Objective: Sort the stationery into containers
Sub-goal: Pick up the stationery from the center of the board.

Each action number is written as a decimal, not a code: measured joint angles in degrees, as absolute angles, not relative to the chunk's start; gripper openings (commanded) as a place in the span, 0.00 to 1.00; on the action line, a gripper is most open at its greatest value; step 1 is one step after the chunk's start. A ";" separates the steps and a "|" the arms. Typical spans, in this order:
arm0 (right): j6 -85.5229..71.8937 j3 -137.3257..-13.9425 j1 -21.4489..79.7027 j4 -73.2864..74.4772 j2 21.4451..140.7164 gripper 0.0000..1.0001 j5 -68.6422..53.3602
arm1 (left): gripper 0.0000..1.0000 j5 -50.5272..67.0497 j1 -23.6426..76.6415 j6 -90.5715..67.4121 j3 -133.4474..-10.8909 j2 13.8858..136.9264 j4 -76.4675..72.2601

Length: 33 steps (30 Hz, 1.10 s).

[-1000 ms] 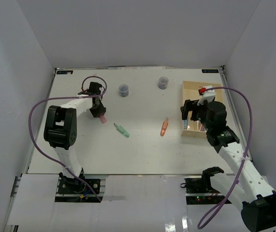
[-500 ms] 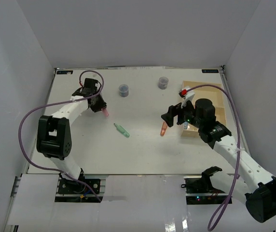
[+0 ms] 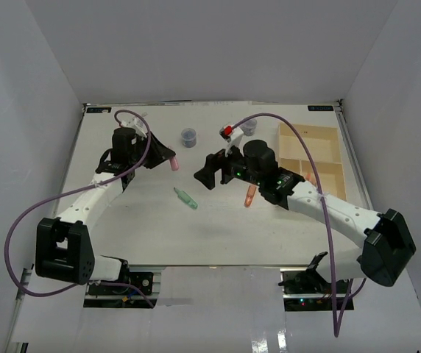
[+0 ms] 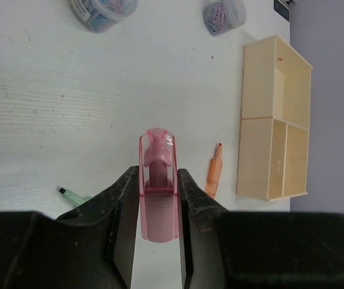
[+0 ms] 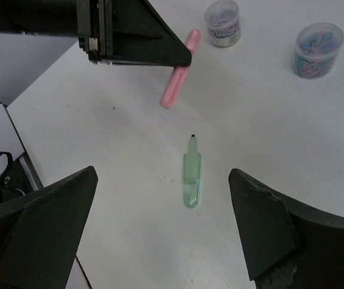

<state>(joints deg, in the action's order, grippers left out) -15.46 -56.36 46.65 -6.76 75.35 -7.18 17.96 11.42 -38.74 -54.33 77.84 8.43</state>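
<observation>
Visibly translucent pink marker [image 4: 159, 205], seemingly capped, clamped in left pincer [image 4: 157, 173], right pincer [image 5: 163, 186] spread wide.

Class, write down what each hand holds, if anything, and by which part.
Left hand: pink marker, gripped by its barrel, far end sticking out. Right hand: open, holding nothing.

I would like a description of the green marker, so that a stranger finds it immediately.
Start from the white table and look near its middle. There the green marker lies flat. Only it is green: the orange marker lies to its right, and the left gripper holds the pink marker.
</observation>
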 measured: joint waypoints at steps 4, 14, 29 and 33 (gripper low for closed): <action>-17.04 -60.53 48.90 -8.56 80.71 0.98 -5.37 | 0.19 21.04 11.81 -39.92 -50.19 75.99 3.05; -19.40 -68.93 50.48 -9.13 92.33 0.91 -4.25 | 0.20 23.42 12.23 -41.15 -47.13 72.73 -3.11; -20.58 -76.55 51.79 -8.99 100.77 0.73 -4.23 | 0.19 23.35 12.23 -40.69 -46.09 70.37 -4.73; -20.56 -77.52 51.79 -8.78 101.71 0.62 -4.10 | 0.19 23.35 12.23 -40.45 -45.82 70.17 -4.75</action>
<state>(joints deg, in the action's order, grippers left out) -20.56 -77.52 51.79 -8.78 101.71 -4.10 23.35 12.23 -40.45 -45.82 70.17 -4.75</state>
